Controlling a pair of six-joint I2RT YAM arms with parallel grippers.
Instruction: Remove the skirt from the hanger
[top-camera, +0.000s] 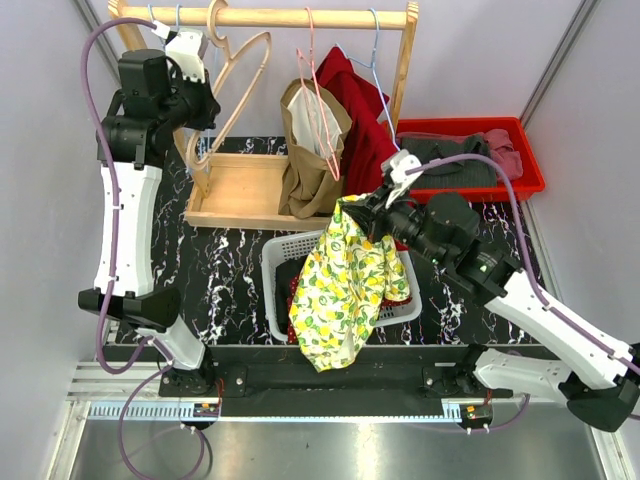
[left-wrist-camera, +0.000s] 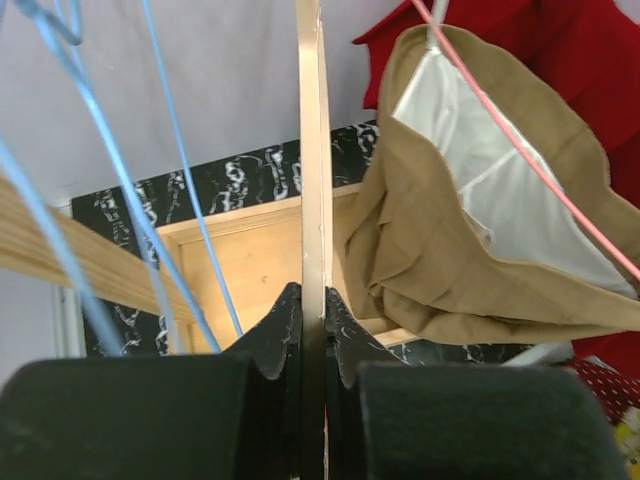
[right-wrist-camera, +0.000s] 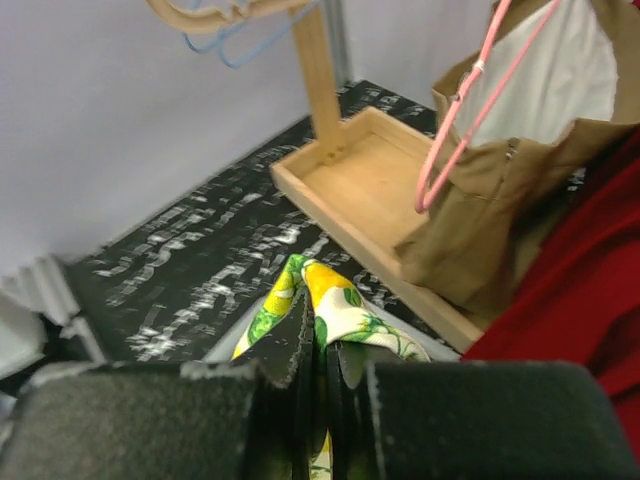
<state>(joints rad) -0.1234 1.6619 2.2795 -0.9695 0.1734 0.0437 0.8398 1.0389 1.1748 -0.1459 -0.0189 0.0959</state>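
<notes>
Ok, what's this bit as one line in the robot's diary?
left gripper: shut on wooden hanger | right gripper: shut on lemon skirt | skirt: off hanger, over white basket

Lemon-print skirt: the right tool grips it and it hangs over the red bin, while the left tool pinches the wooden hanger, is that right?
Not quite. The top external view shows the skirt hanging over the white basket, not the red bin. The right tool does grip it, and the left tool does pinch the wooden hanger.
</notes>
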